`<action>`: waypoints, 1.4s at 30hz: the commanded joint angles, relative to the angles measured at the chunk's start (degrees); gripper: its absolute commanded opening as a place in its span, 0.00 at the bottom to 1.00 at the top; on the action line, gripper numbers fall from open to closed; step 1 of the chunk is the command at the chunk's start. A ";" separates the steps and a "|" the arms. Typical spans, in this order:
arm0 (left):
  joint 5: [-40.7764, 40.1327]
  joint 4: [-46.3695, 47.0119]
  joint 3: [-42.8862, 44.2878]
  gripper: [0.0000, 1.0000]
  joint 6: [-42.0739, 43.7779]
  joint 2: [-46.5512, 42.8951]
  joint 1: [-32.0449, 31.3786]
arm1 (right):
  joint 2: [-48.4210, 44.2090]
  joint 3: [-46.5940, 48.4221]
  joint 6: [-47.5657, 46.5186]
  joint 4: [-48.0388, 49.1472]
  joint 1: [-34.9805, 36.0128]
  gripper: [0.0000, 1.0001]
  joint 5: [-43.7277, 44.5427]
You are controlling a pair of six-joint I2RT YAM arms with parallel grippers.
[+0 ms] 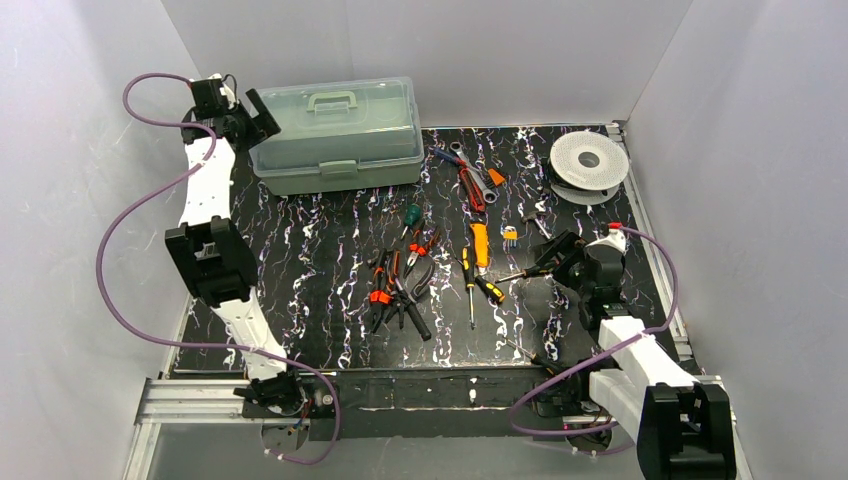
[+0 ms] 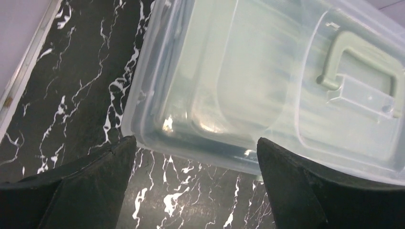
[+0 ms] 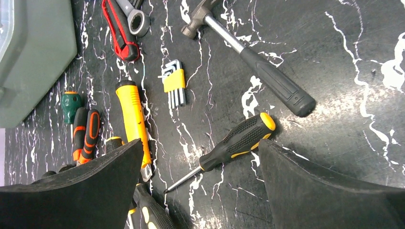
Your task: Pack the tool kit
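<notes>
The tool kit (image 1: 335,135), a pale green box with a clear lid shut and a green handle (image 2: 360,62), stands at the back left of the mat. My left gripper (image 1: 258,115) hovers at its left end, open, its fingers (image 2: 95,181) apart over the lid's edge (image 2: 200,148) with nothing held. Loose hand tools lie mid-mat. Above them my right gripper (image 1: 548,256) hangs open and empty (image 3: 200,145), with a black-and-yellow screwdriver (image 3: 239,140) lying on the mat below its gap.
A hammer (image 3: 258,67), hex keys (image 3: 174,83), a yellow utility knife (image 3: 133,114), a red-handled tool (image 3: 117,31), a wrench (image 3: 136,19) and a green screwdriver (image 3: 70,102) lie nearby. Pliers and screwdrivers (image 1: 395,285) are heaped at centre. A white spool (image 1: 588,160) sits back right.
</notes>
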 commanded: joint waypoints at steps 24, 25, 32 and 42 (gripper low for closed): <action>3.68 12.28 -11.91 0.57 -9.97 -3.74 1.56 | 1.67 4.02 -1.08 1.99 0.89 0.90 -3.39; 3.05 13.10 -15.46 0.57 -11.00 -7.74 1.28 | 1.63 4.14 -1.08 1.80 0.89 0.90 -3.37; -1.48 18.33 -37.79 0.57 -14.35 -27.65 -7.66 | 1.83 4.70 -1.23 0.89 1.52 0.90 -3.07; -2.88 36.01 -60.52 0.61 -18.37 -49.34 -30.34 | 1.58 5.21 -1.86 -0.06 1.91 0.90 -1.94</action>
